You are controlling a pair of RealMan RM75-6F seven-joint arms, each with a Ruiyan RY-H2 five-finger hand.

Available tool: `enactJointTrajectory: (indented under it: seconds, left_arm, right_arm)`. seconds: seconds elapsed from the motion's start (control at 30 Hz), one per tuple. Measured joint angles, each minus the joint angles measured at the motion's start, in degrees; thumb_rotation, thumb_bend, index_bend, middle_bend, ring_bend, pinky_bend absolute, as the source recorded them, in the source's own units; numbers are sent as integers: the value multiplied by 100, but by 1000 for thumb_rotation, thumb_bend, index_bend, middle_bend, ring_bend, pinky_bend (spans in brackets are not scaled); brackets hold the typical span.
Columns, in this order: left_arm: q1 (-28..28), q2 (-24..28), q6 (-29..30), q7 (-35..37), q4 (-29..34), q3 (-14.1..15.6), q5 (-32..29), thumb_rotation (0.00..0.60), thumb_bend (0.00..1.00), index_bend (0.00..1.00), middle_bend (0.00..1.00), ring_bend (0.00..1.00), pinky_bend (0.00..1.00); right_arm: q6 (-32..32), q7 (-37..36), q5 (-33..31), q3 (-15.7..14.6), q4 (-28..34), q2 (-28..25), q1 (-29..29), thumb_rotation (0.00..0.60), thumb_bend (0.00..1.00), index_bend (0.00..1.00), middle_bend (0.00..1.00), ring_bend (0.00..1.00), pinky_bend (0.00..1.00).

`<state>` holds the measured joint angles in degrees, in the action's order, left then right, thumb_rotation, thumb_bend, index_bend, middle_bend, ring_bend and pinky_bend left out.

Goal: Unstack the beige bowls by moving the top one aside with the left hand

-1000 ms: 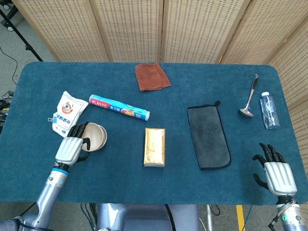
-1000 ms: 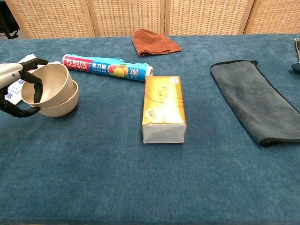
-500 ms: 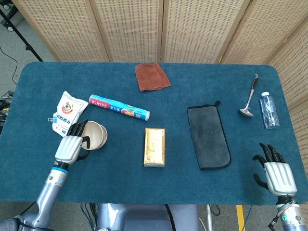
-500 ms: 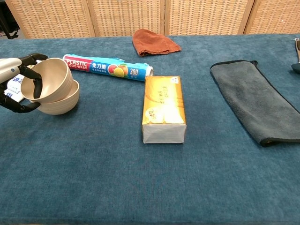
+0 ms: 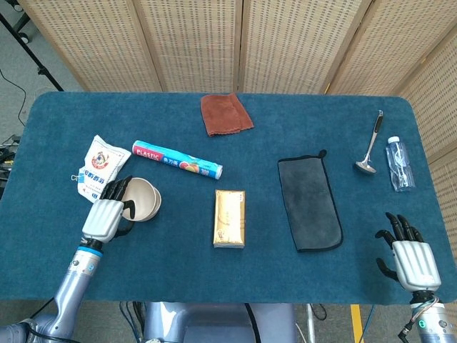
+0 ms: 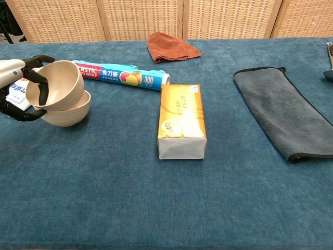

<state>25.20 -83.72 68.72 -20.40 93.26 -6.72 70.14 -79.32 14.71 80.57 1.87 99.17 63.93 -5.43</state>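
We had the top bowl [image 6: 56,86] in our left hand [image 5: 106,216], fingers hooked over its rim and inside it, at the left side of the table [image 5: 285,286] beside the flour bag [image 5: 101,166]. In the chest view it was tipped toward us and raised partly out of the lower bowl [image 6: 69,110], though its base seemed to sit in or just above that bowl's mouth (we could not tell whether the two touched). So we judged the lift begun but the separation unfinished: the bowl had yet to come clear, travel sideways and be set down on bare cloth, perhaps toward the tissue box [image 6: 181,121]. Our right hand [image 5: 405,251] lay idle at the near right corner, fingers spread and holding nothing
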Motion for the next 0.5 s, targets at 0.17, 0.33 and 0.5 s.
enactJointTrajectory:
  seconds: [0.17, 0.33, 0.5]
  left_arm:
    - [12, 20, 15, -14, 33, -11, 9, 600, 355, 656, 0, 0, 0]
    - [21, 46, 35, -26, 71, -28, 12, 600, 356, 656, 0, 0, 0]
    - [27, 84, 30, -50, 133, -28, -7, 600, 355, 656, 0, 0, 0]
  right_arm:
    - [4, 6, -3, -1, 0, 1, -1, 600, 311, 342, 65, 21, 169]
    - [7, 12, -10, -1, 1, 2, -2, 600, 311, 342, 65, 21, 169]
    - [3, 18, -9, 0, 7, -2, -1, 600, 311, 342, 65, 21, 169]
